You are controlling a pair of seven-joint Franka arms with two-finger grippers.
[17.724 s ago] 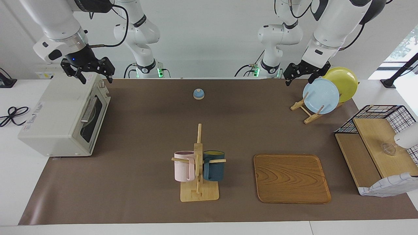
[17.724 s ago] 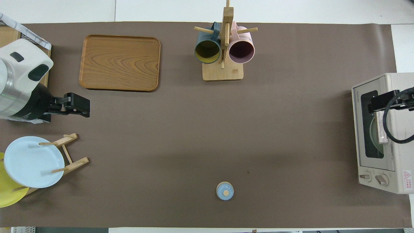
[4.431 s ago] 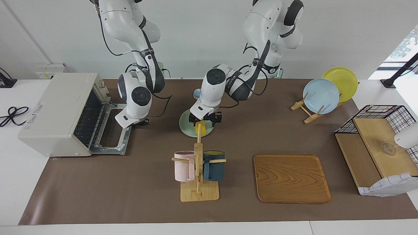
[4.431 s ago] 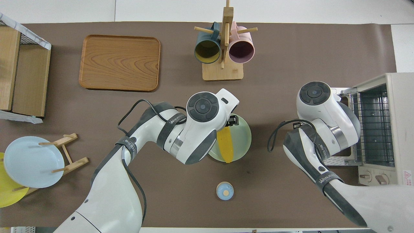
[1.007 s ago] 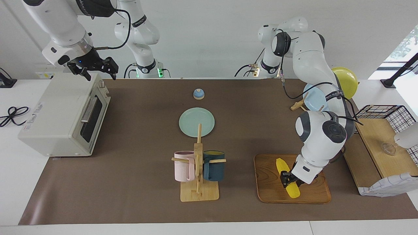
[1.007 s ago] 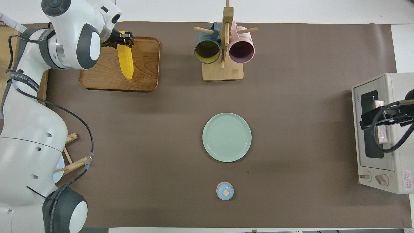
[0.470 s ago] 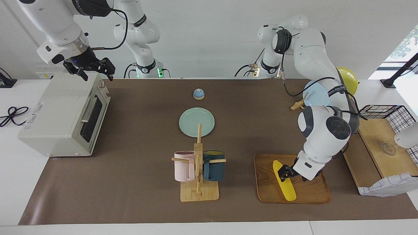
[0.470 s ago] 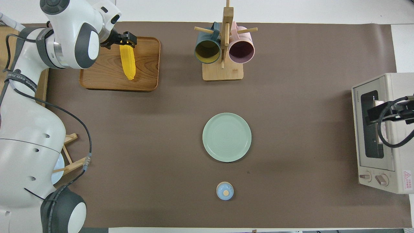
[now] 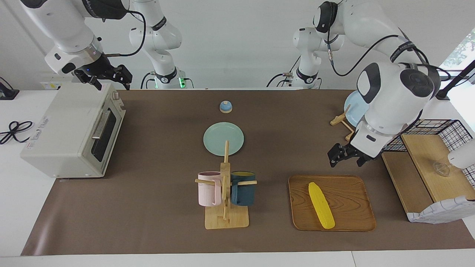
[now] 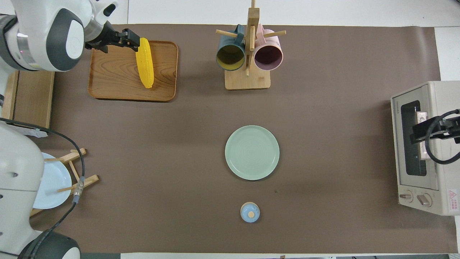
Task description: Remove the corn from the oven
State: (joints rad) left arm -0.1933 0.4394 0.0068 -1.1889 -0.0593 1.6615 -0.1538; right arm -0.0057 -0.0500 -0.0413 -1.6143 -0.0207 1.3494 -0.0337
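Corn (image 9: 321, 205) lies on the tray (image 9: 356, 218), at 3 o'clock from the closed oven (image 9: 70, 129). Left gripper (image 9: 346, 155) open, empty, above the tray's 12 o'clock edge; right gripper (image 9: 108, 77) open, empty, waits over the oven.

Two glossy white jointed arms carry dark grey circular joint caps and grey bands with white lettering. Black cables run loosely along the links. Each arm ends in a black two-finger gripper: left gripper (image 9: 344, 155), right gripper (image 9: 107, 77) beneath a silver wrist ring.
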